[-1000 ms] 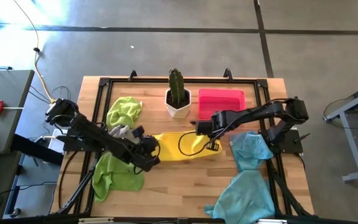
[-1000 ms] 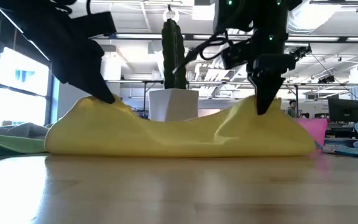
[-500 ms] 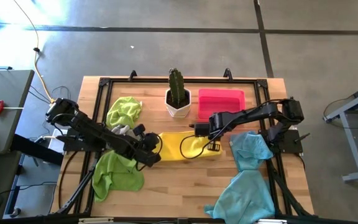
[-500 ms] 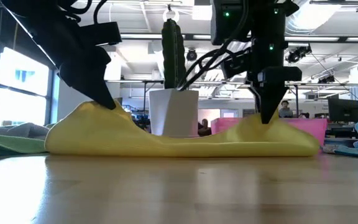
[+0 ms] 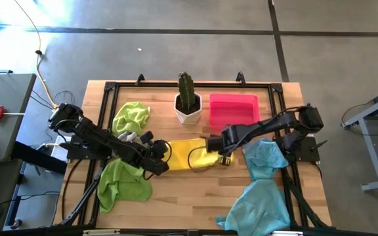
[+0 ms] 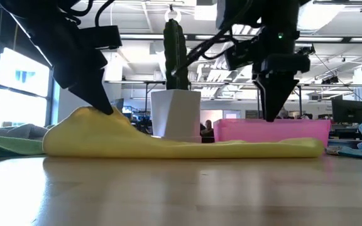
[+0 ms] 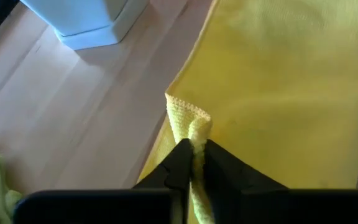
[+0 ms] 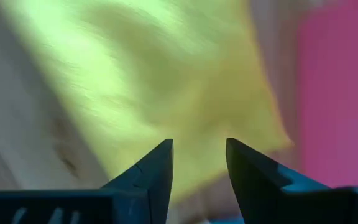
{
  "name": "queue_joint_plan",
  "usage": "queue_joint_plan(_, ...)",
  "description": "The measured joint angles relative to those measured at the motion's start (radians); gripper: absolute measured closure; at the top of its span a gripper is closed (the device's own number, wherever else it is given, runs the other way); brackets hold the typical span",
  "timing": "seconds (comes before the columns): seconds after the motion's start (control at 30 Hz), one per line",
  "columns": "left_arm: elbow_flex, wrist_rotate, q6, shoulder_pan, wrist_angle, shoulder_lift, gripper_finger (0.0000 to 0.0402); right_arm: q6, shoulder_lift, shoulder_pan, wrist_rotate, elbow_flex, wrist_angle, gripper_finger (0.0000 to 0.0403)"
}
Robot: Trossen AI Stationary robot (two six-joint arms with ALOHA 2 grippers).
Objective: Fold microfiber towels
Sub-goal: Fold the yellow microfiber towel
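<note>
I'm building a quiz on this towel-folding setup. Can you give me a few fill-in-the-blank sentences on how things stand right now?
1. The left gripper pinches a corner of the ____ towel.
2. The right gripper hangs above that towel with its jaws ____.
3. The pink tray lies beside the white pot holding a ____.
4. Near the right arm's base lie towels coloured light ____.

Missing words: yellow; open; cactus; blue

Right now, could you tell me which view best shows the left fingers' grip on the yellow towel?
The left wrist view: the fingers pinch the yellow towel at its hemmed corner. The low view shows it raised; the high view hides the pinch.
</note>
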Motion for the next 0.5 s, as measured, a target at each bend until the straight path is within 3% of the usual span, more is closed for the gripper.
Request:
queue_joint_plan(0.1,0.0,0.001,0.0,0.0,-0.003,0.0,0.0327,0.012,0.0,0.04,0.015,-0.044,0.121,0.0261)
queue_joint_plan(0.33,0.002,-0.068,0.063,0.0,-0.008,0.0,0.0238,0.155,0.001,0.072,0.092,-0.143,0.206,0.0261)
queue_joint_plan(0.43,0.016,-0.028,0.071,0.0,0.006,0.0,0.0226,0.2,0.001,0.078,0.097,-0.199,0.243,0.0261)
queue_joint_plan(0.5,0.016,0.051,0.084,0.0,0.02,0.0,0.0226,0.222,0.001,0.086,0.093,-0.237,0.279,0.0261)
